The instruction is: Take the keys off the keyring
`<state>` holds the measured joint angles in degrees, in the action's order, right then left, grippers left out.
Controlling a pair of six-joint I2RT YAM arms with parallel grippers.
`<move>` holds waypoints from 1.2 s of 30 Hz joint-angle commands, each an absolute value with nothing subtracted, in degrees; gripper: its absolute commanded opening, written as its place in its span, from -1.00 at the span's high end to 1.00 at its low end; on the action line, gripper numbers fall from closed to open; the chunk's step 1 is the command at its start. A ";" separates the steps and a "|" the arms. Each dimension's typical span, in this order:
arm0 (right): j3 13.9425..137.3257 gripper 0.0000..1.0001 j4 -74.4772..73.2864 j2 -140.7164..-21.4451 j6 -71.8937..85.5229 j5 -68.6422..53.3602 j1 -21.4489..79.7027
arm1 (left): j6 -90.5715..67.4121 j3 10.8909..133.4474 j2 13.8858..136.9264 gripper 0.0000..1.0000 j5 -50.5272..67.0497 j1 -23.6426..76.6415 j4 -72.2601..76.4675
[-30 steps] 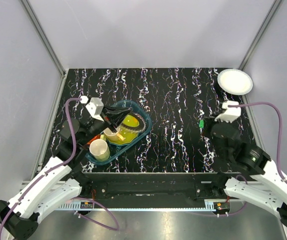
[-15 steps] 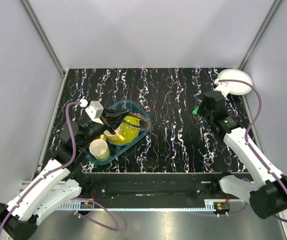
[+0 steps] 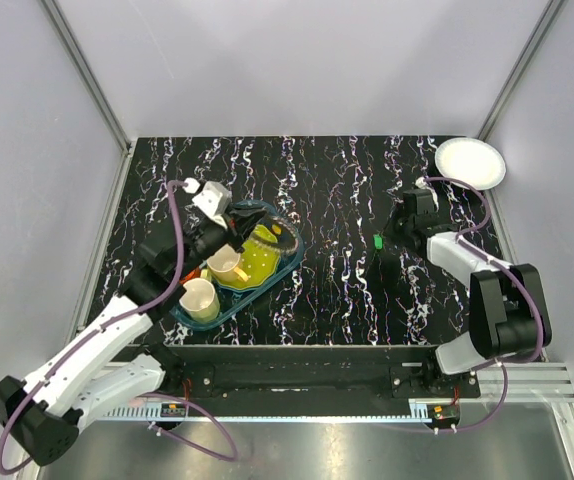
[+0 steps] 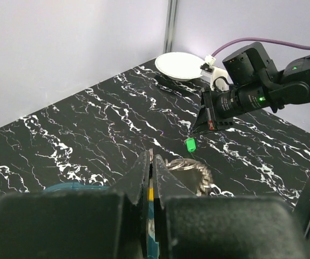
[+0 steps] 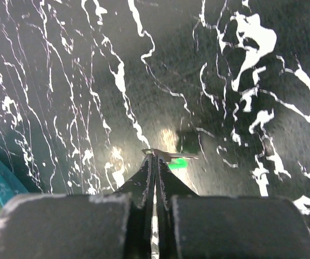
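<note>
The keyring (image 4: 199, 168), a mottled silver-brown chain-like loop, hangs just right of my left gripper (image 4: 152, 157). That gripper is shut on a thin metal edge of the ring, above the right end of the teal tray (image 3: 189, 313). In the top view the ring (image 3: 284, 237) sits beside the left gripper (image 3: 255, 220). My right gripper (image 5: 155, 157) is shut on a flat silver key (image 5: 172, 156) with a green tag (image 5: 177, 162), held low over the black table. The tag also shows in the top view (image 3: 379, 241) and in the left wrist view (image 4: 190, 144), apart from the ring.
The teal tray holds a yellow bowl (image 3: 258, 256) and two cream cups (image 3: 225, 266) (image 3: 199, 299). A white plate (image 3: 470, 162) lies at the back right corner. Metal frame posts and grey walls bound the table.
My right gripper has carried the green-tagged key towards the back, then down low near mid-table. My left gripper has moved only a little over the tray with the ring.
</note>
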<state>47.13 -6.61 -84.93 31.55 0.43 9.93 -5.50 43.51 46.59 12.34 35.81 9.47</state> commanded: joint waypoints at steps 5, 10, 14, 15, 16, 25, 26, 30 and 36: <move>50.71 1.00 2.55 -92.28 31.03 -3.87 7.56 | -6.24 52.55 59.03 1.00 7.64 35.33 15.29; 51.94 0.41 0.45 -91.85 29.62 -4.04 7.56 | -6.41 60.46 68.10 1.00 8.17 33.84 15.81; 48.35 -0.20 1.22 -84.67 30.67 -7.46 7.56 | -8.78 63.89 76.09 1.00 8.52 32.79 19.94; 47.03 -0.42 1.75 -82.81 31.37 -8.86 7.65 | -9.22 64.59 77.59 1.00 9.13 32.44 20.73; 45.02 -0.49 0.89 -80.88 31.46 -9.14 7.73 | -9.58 66.08 79.17 1.00 10.27 32.00 21.61; 37.63 -0.99 -5.01 -54.95 29.71 -8.00 7.91 | -9.40 74.09 99.20 1.00 14.23 30.59 27.32; 37.36 -1.00 -5.01 -52.50 29.97 -8.17 7.91 | -10.19 74.70 100.62 1.00 15.02 30.59 29.86; 37.62 -0.99 -6.50 -51.41 31.73 -9.93 7.91 | -12.30 78.82 107.57 1.00 17.40 30.15 30.24; 37.44 -1.00 -5.81 -53.61 30.94 -9.58 7.82 | -13.00 78.48 113.46 1.00 19.33 29.53 35.68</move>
